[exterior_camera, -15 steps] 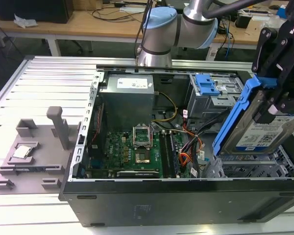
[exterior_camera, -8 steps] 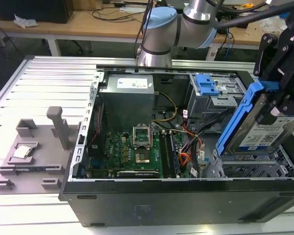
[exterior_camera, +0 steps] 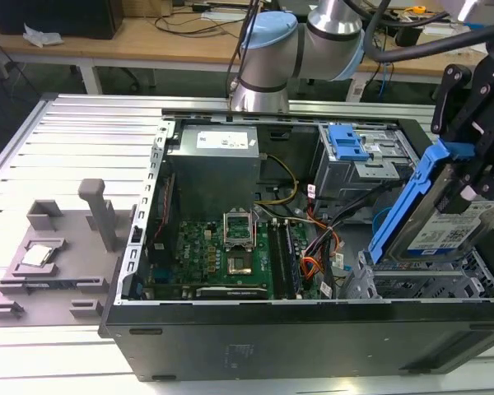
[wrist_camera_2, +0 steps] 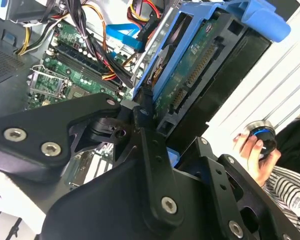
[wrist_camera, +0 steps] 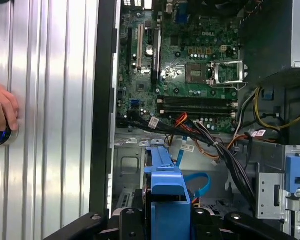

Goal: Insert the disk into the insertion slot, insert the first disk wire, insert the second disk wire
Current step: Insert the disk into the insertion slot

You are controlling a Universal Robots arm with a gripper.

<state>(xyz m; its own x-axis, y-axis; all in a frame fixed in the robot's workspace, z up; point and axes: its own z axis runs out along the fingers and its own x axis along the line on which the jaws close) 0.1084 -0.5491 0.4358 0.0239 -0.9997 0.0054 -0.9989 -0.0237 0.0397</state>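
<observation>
The disk [exterior_camera: 441, 232], a silver drive with a white label in a bright blue carrier, hangs tilted steeply, its low end just over the insertion slot [exterior_camera: 420, 285]. That slot is the silver perforated cage in the case's corner at the exterior view's lower right. My gripper [exterior_camera: 475, 177] is shut on the disk's upper part. In the second wrist view the disk [wrist_camera_2: 200, 65] shows its green circuit-board side, with a black finger [wrist_camera_2: 149, 135] against the carrier's edge. In the first wrist view the blue carrier [wrist_camera: 166, 176] points into the cage. A loose blue flat cable [wrist_camera: 198, 181] curls beside it.
The open black computer case [exterior_camera: 255, 350] lies on a ribbed metal table [exterior_camera: 74, 148]. Inside are a motherboard [exterior_camera: 222, 251], a power supply [exterior_camera: 214, 169] and a grey bay with a blue latch [exterior_camera: 350, 146]. A grey fixture [exterior_camera: 58, 259] lies at the exterior view's left. A hand [wrist_camera_2: 252, 150] holds a round knob.
</observation>
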